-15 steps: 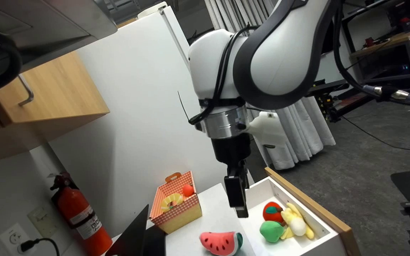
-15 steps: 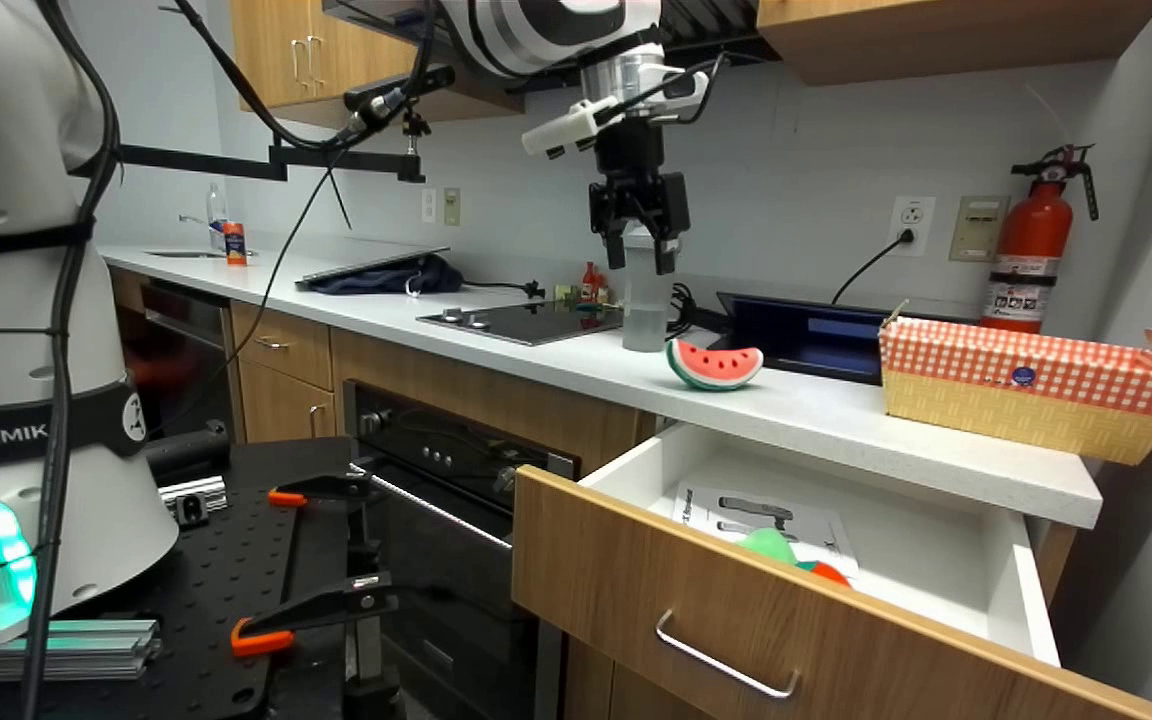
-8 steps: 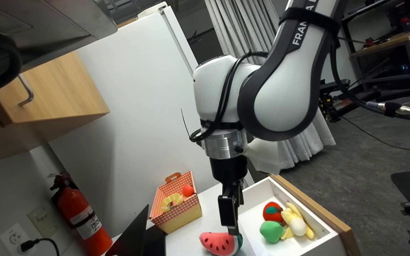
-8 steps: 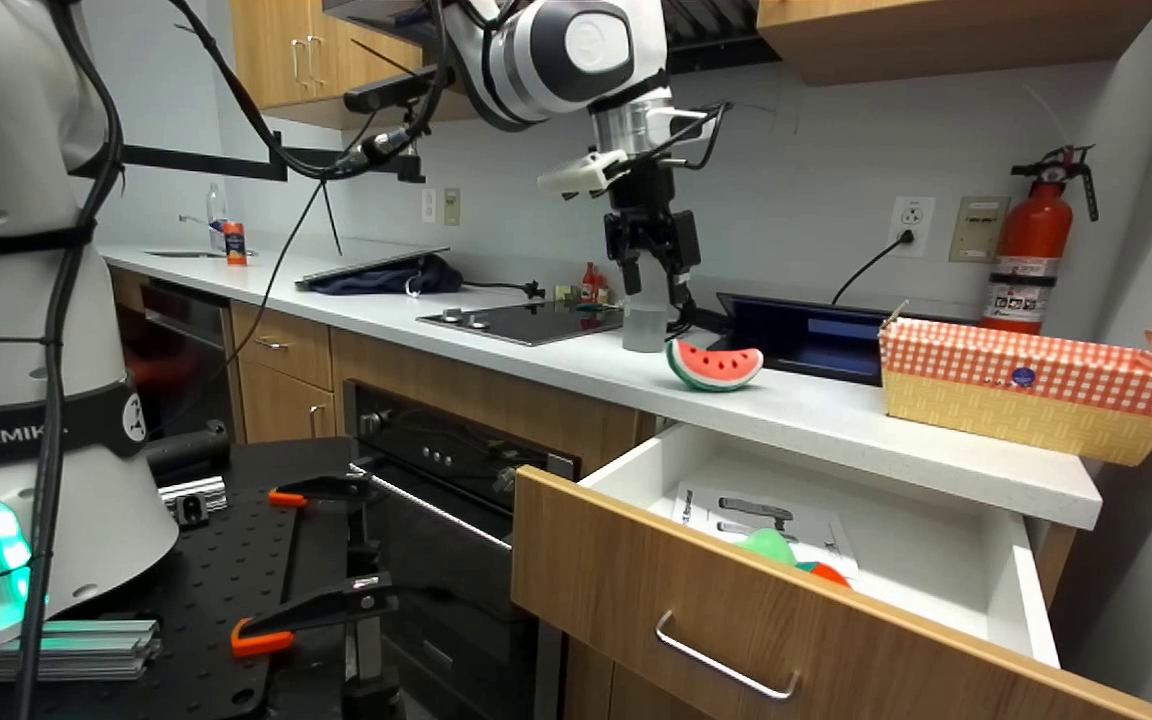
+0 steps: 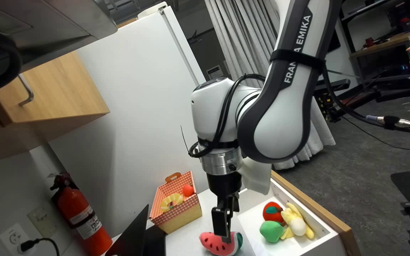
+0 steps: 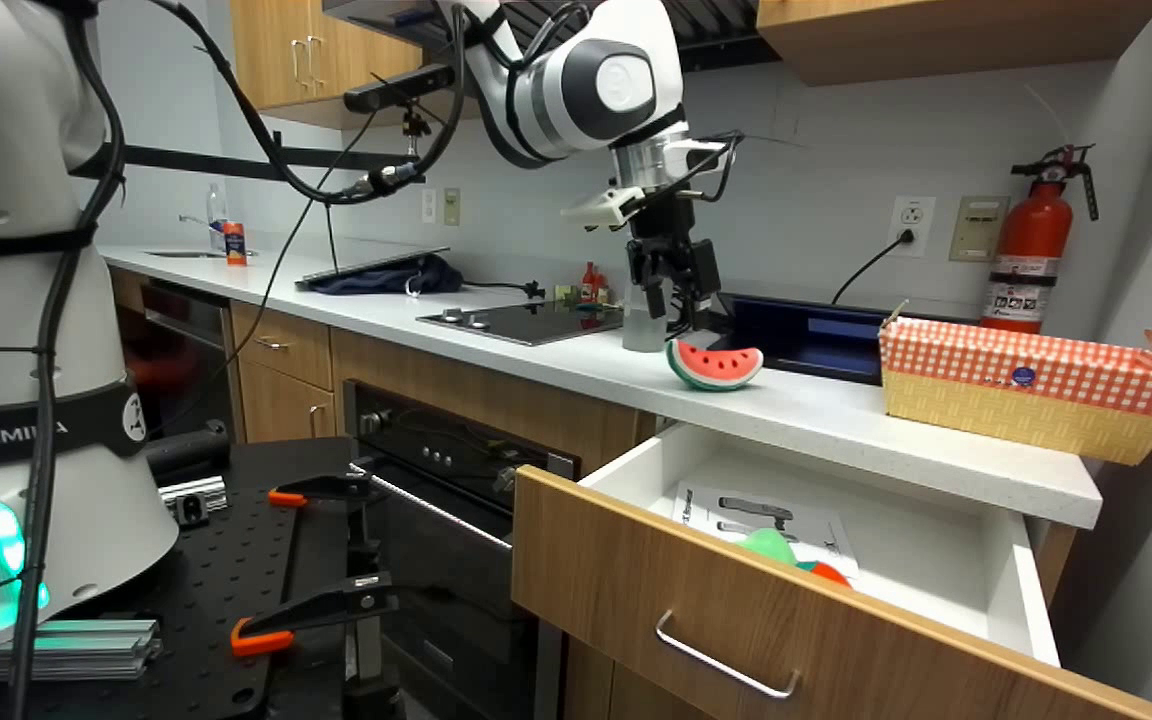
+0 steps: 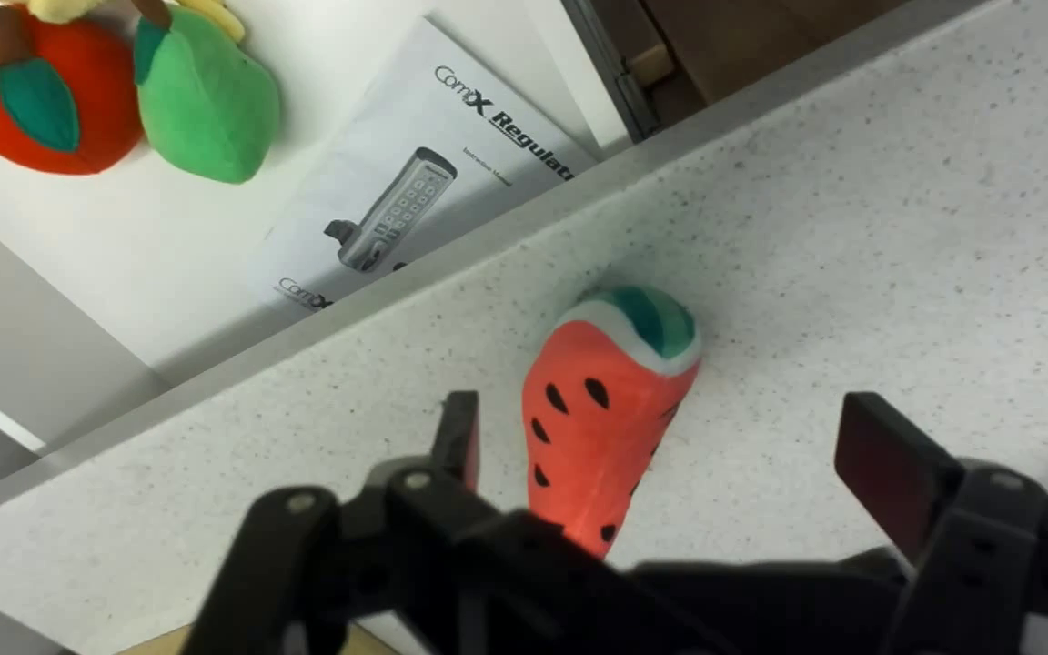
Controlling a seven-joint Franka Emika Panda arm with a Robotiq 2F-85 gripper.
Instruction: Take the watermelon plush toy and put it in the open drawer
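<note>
The watermelon plush toy (image 5: 212, 243) lies on the white counter near its edge. It shows red, with dark seeds and a green rim, in an exterior view (image 6: 728, 368) and the wrist view (image 7: 592, 409). My gripper (image 7: 660, 446) is open and empty above it. In the wrist view the toy shows between the fingers, closer to the left-hand finger, and its lower end is hidden by the gripper. The gripper shows in both exterior views (image 5: 223, 239) (image 6: 681, 312). The open drawer (image 5: 313, 206) stands beside and below the counter, also in an exterior view (image 6: 816, 600) and the wrist view (image 7: 178, 264).
Inside the drawer lie a red plush (image 5: 272, 212), a green plush (image 5: 271, 231), a yellow plush (image 5: 295, 222) and a printed manual (image 7: 424, 173). A checkered basket (image 6: 1036, 385) stands on the counter. A clear container (image 6: 644, 330) and a dark flat object (image 6: 806, 340) are near the toy.
My gripper has moved down toward the watermelon plush toy, shifting left in an exterior view. It stays open. The toy and the drawer have not moved.
</note>
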